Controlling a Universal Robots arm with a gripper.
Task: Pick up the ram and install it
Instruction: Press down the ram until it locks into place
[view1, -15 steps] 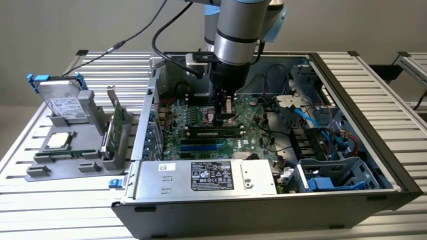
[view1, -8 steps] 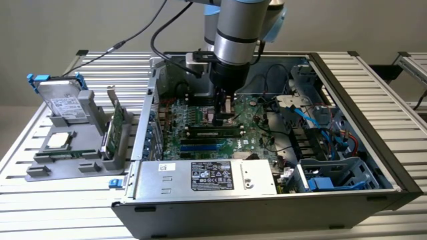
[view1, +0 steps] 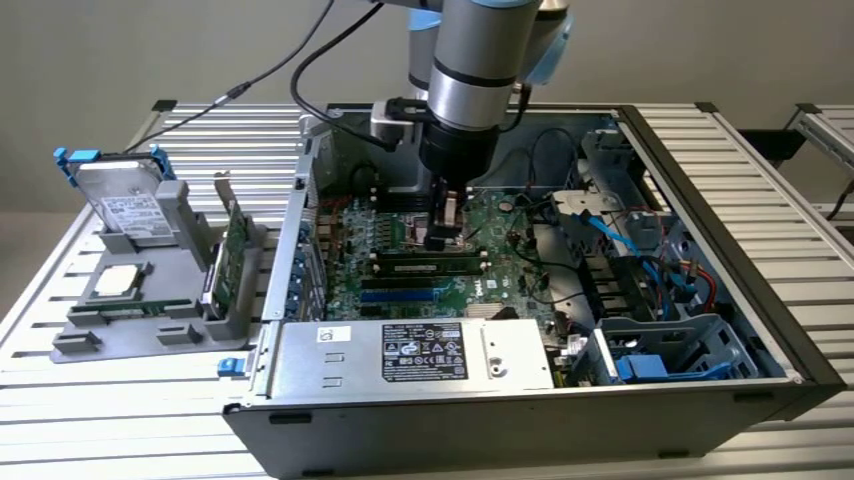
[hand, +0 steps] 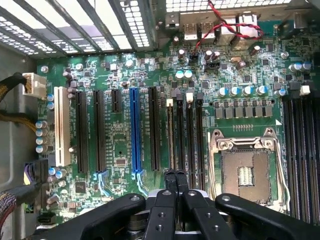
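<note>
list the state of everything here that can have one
tool: shut, gripping nothing, tips low over the motherboard
ram: standing in a motherboard slot, latching unclear
computer case: side open
cpu socket: empty
drive: upright in the tray
green card: upright in the tray

Exterior view looks down from high in front over the open grey metal computer case (view1: 534, 400); wrist view hovers close above its green motherboard (hand: 120, 100), which both share.

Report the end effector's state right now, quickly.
End effector: closed, fingertips together with nothing visible between them, poised over the green motherboard inside the open computer case.
</note>
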